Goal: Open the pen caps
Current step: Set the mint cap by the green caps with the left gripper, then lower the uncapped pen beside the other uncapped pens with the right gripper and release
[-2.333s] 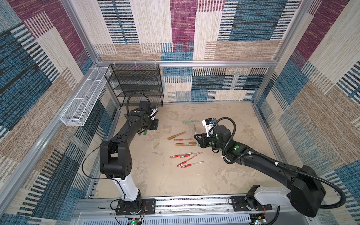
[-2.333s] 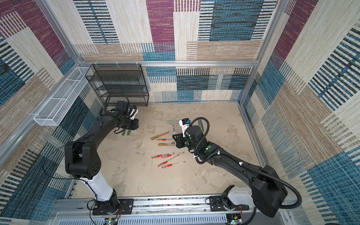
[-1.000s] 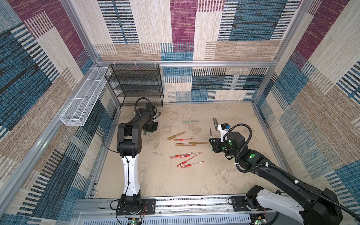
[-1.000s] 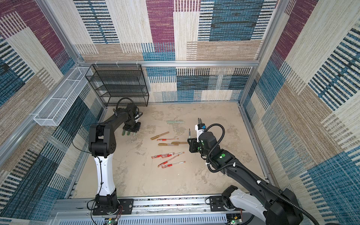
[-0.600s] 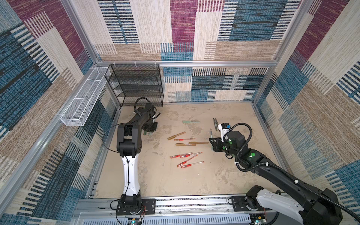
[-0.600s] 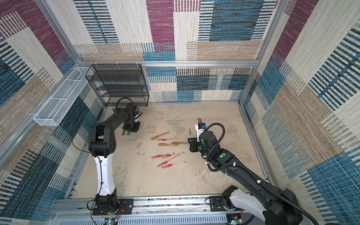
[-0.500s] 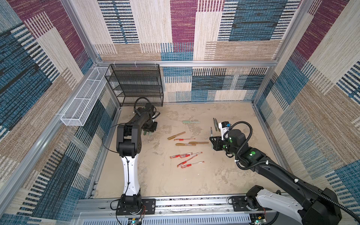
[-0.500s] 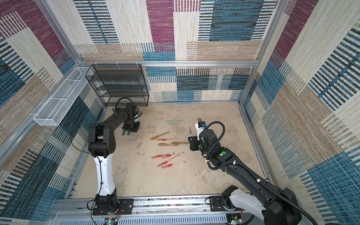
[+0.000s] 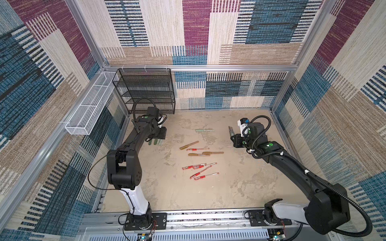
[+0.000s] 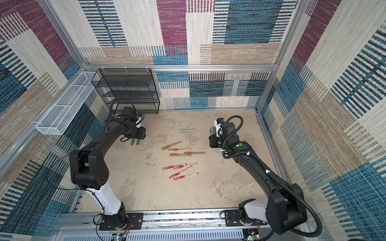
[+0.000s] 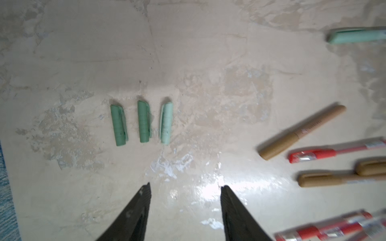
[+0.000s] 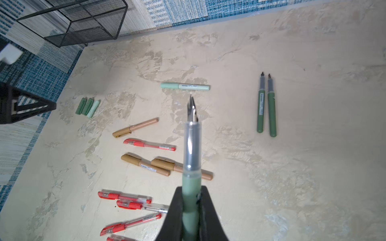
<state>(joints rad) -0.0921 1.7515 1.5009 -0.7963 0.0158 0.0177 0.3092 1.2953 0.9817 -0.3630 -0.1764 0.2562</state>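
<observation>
Holds the left claw (image 11: 185,185) open, with nothing in it, near three green pen caps (image 11: 143,123) lying side by side on the table (image 11: 208,62). Squeezes a green pen (image 12: 191,179) with no cap tight in the right claw (image 12: 191,189), tip pointing out.

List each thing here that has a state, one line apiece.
left hand, open and empty.
right hand, shut on the nib pen.
nib pen, uncapped, held.
three green caps, off, lying side by side.
two dark green pens, uncapped, lying side by side.
mint pen, capped.
three gold pens, capped.
red pens, capped.
</observation>
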